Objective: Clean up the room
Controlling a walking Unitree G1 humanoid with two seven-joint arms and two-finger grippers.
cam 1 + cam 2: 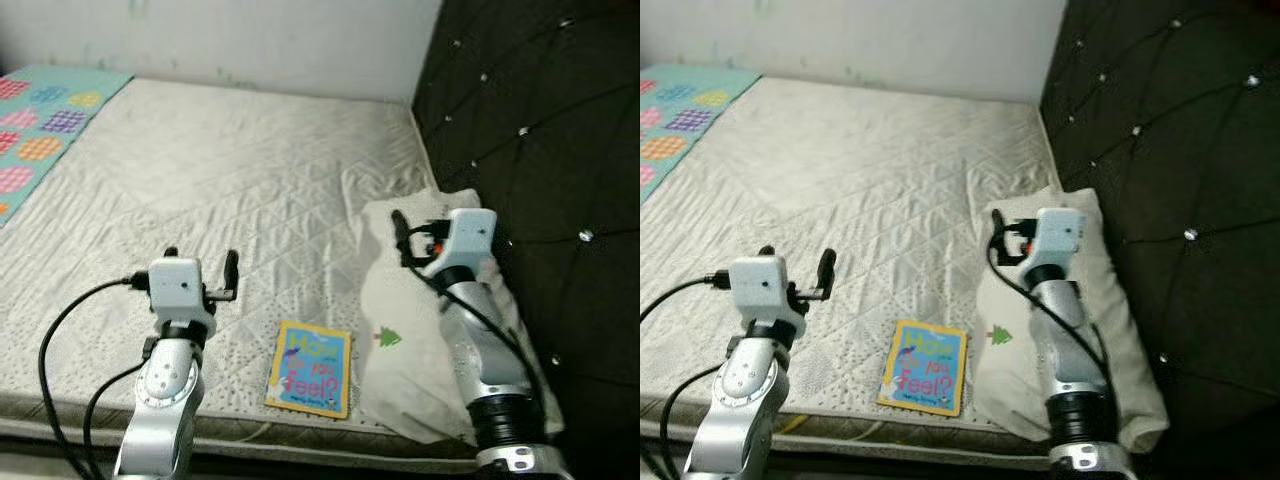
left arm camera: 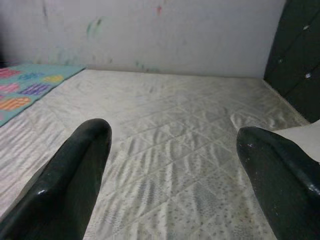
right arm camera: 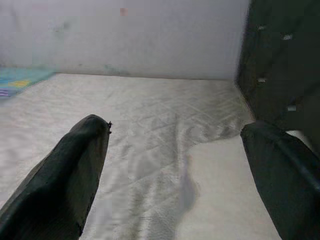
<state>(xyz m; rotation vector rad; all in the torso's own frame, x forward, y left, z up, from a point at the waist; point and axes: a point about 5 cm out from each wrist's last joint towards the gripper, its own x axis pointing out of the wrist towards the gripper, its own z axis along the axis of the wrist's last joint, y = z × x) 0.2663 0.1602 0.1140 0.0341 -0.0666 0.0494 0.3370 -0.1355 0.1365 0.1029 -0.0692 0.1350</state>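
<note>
You had both the left gripper (image 1: 201, 268) and right gripper (image 3: 175, 170) spread wide and empty, with the book (image 1: 310, 368) on the mattress (image 1: 250, 180) not yet picked up.

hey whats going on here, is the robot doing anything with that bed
The robot stands at the edge of a bare quilted white mattress, both arms raised over it and holding nothing. The left gripper is open above the mattress near a colourful children's book lying flat by the edge. The right gripper is open over a white pillow with a small green tree print beside the dark tufted headboard. A patterned teal blanket lies at the far left.
</note>
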